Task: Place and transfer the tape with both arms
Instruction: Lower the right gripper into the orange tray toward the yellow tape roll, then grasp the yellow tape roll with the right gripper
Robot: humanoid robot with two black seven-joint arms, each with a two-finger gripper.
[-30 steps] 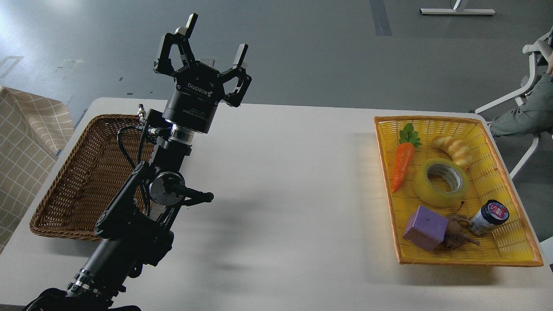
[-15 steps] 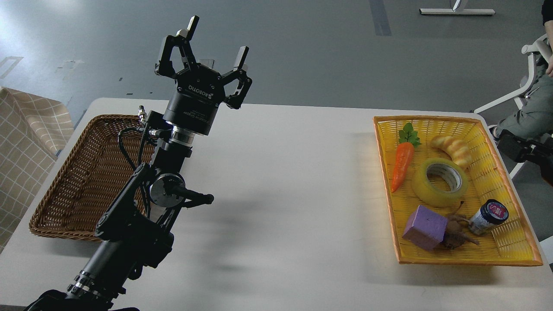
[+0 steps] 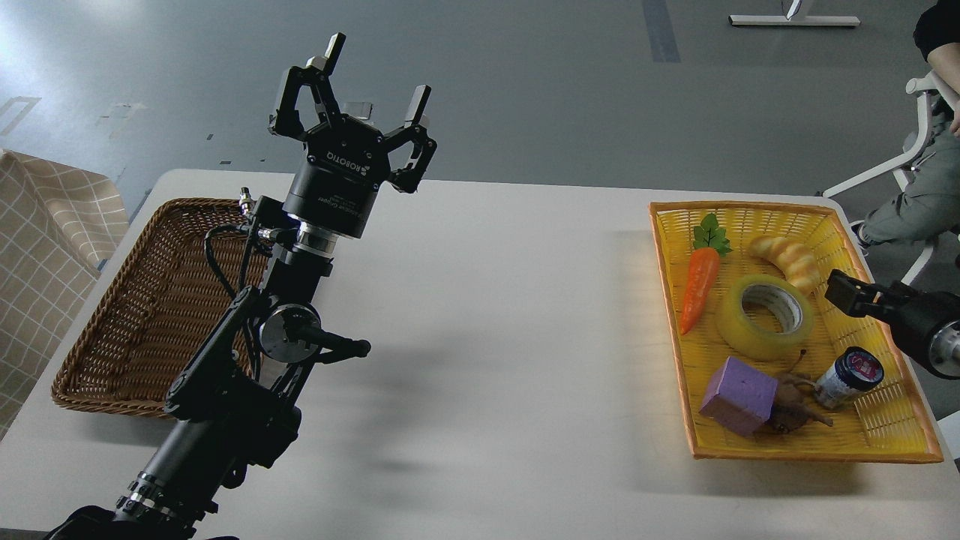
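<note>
The tape, a yellow translucent roll with a pale core, lies flat in the middle of the yellow basket at the right of the table. My left gripper is open and empty, pointing up, raised above the table's left half beside the brown wicker basket. My right gripper comes in from the right edge, just right of the tape and over the basket; it is dark and its fingers cannot be told apart.
In the yellow basket lie a toy carrot, a croissant, a purple block, a small brown toy and a dark-lidded jar. A seated person is at the far right. A checked cloth is at the left.
My right arm has come into view from the right edge and reached over the yellow basket toward the tape. My left arm has hardly moved.
</note>
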